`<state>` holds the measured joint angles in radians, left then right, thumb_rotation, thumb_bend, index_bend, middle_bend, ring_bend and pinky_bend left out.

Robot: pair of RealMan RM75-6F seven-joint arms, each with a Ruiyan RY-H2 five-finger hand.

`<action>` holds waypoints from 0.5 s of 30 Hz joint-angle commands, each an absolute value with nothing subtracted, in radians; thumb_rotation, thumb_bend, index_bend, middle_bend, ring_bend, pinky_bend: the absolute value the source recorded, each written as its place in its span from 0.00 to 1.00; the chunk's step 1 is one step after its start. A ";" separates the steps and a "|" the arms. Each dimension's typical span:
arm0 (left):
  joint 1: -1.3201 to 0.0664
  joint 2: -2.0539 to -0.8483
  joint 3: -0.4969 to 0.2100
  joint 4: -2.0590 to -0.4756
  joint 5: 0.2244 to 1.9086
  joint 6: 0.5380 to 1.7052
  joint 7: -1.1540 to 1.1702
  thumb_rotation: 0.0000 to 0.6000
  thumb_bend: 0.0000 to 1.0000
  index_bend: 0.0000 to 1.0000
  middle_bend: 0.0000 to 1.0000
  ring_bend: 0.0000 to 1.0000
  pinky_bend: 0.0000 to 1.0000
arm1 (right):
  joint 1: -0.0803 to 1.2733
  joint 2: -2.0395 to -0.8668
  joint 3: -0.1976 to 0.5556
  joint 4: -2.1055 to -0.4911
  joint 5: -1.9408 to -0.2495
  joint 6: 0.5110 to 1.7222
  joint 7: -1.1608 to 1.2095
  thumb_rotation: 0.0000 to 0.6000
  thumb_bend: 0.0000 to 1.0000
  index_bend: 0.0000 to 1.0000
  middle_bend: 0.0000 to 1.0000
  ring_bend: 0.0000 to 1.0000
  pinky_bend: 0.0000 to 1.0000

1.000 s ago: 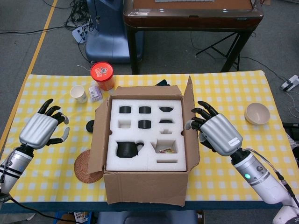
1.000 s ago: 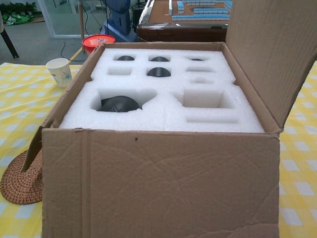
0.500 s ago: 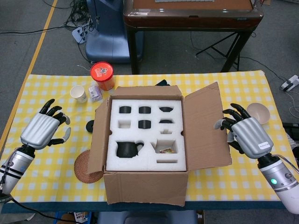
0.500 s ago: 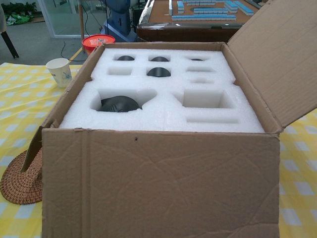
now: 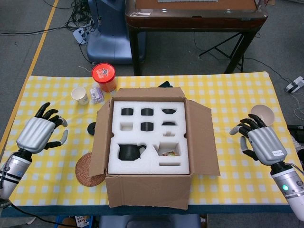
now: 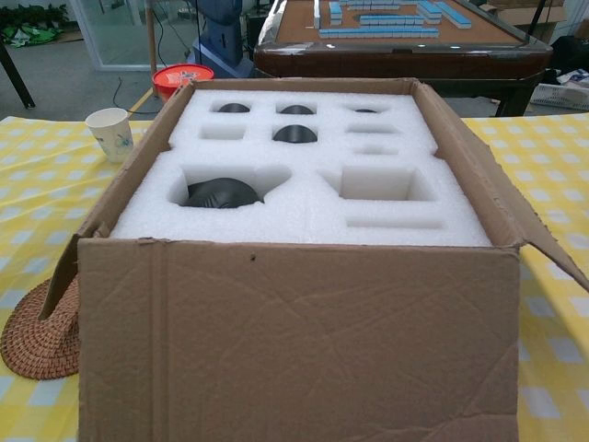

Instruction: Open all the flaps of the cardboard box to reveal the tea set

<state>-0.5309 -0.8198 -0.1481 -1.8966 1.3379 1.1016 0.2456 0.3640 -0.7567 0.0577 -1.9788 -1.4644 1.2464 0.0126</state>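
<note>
The cardboard box (image 5: 148, 190) stands mid-table with its flaps folded outward; the right flap (image 5: 202, 137) slopes down and away. White foam (image 5: 148, 164) inside holds a black teapot (image 5: 129, 152) and small black cups (image 5: 147, 112). The chest view shows the box front (image 6: 294, 341), the foam (image 6: 304, 207) and the teapot (image 6: 221, 193) close up. My left hand (image 5: 40, 133) hovers left of the box, holding nothing, fingers apart. My right hand (image 5: 260, 141) is off to the right, clear of the flap, fingers spread. Neither hand appears in the chest view.
A woven coaster (image 5: 87, 170) lies under the left flap. Behind the box stand a red-lidded jar (image 5: 104, 77), a paper cup (image 5: 80, 95) and a small packet (image 5: 97, 94). A cream bowl (image 5: 262, 112) sits by my right hand. A dark table (image 5: 194, 19) stands beyond.
The right flap has swung from upright down and outward. My right hand moved right, away from the box. My left hand barely moved.
</note>
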 commanded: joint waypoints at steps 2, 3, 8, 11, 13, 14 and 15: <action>-0.499 -0.842 -0.139 -1.862 1.339 1.135 0.190 0.30 0.45 0.39 0.39 0.19 0.00 | 0.330 -0.783 0.042 -1.959 -1.472 1.273 0.010 1.00 0.47 0.18 0.20 0.17 0.11; -0.491 -0.847 -0.139 -1.855 1.336 1.145 0.176 0.32 0.43 0.36 0.37 0.19 0.00 | 0.320 -0.789 0.036 -1.952 -1.475 1.280 0.008 1.00 0.47 0.15 0.19 0.16 0.13; -0.431 -0.875 -0.125 -1.812 1.322 1.212 0.122 0.47 0.39 0.28 0.33 0.15 0.00 | 0.255 -0.839 0.009 -1.903 -1.496 1.345 0.008 1.00 0.48 0.07 0.17 0.16 0.16; -0.387 -0.892 -0.107 -1.799 1.310 1.255 0.125 0.60 0.39 0.27 0.30 0.13 0.00 | 0.216 -0.870 -0.003 -1.864 -1.512 1.389 0.020 1.00 0.48 0.07 0.17 0.15 0.16; -0.358 -0.901 -0.094 -1.796 1.298 1.280 0.133 0.62 0.39 0.27 0.29 0.13 0.00 | 0.196 -0.888 -0.009 -1.840 -1.519 1.411 0.027 1.00 0.48 0.07 0.16 0.15 0.16; -0.343 -0.907 -0.089 -1.795 1.293 1.295 0.137 0.64 0.39 0.27 0.29 0.13 0.00 | 0.187 -0.897 -0.013 -1.829 -1.522 1.420 0.030 1.00 0.48 0.07 0.16 0.15 0.16; -0.323 -0.916 -0.081 -1.793 1.287 1.316 0.141 0.65 0.39 0.27 0.29 0.13 0.00 | 0.175 -0.908 -0.017 -1.815 -1.525 1.431 0.035 1.00 0.48 0.07 0.16 0.15 0.16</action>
<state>-0.3482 -0.9012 -0.0958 -1.7991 1.2999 1.2892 0.1337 0.1887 -0.8939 -0.0090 -1.8298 -1.5178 1.4193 0.0271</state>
